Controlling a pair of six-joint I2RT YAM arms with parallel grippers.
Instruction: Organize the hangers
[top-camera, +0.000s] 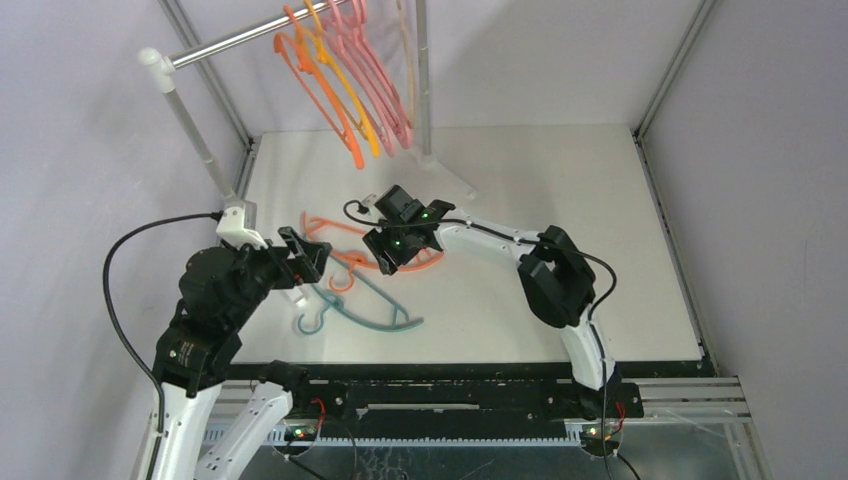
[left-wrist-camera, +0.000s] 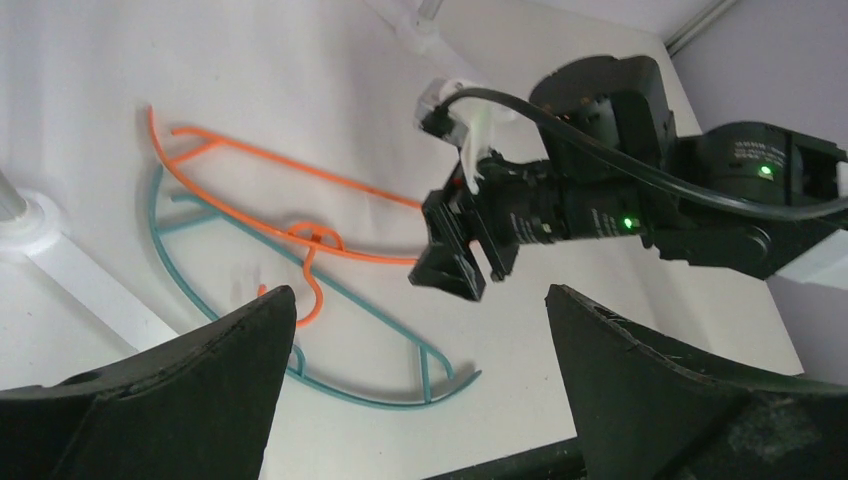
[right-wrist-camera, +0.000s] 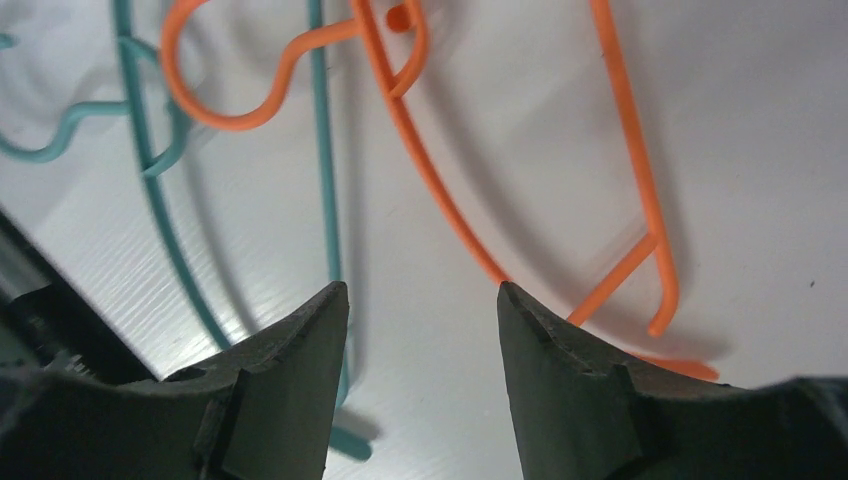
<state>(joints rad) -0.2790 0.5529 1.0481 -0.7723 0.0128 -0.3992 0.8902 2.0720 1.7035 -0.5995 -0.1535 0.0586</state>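
Pincer on the right arm (right-wrist-camera: 422, 295): stood parted to a moderate gap, gripped nothing, hung low over the white surface (top-camera: 560, 180). Pointed down at a thin orange plastic hanger (right-wrist-camera: 430, 170) lying flat there, with that hanger's long bar running in under the tip of one finger (right-wrist-camera: 570, 380); could not tell whether touching it or just above. Had a thin teal-blue plastic hanger (right-wrist-camera: 322, 150) just beside the other finger, also flat on the surface and crossed by the orange one near the hooks.

Pincer on the left arm (left-wrist-camera: 420, 300): spread wide, held nothing, hovered off the surface near the hook end of the teal-blue hanger, faced the other arm's wrist.

Farther back, at the left: hung in a bunch from a silver metal rail (top-camera: 240, 40), several pink and orange plastic hangers (top-camera: 350, 90), well apart from both pincers.
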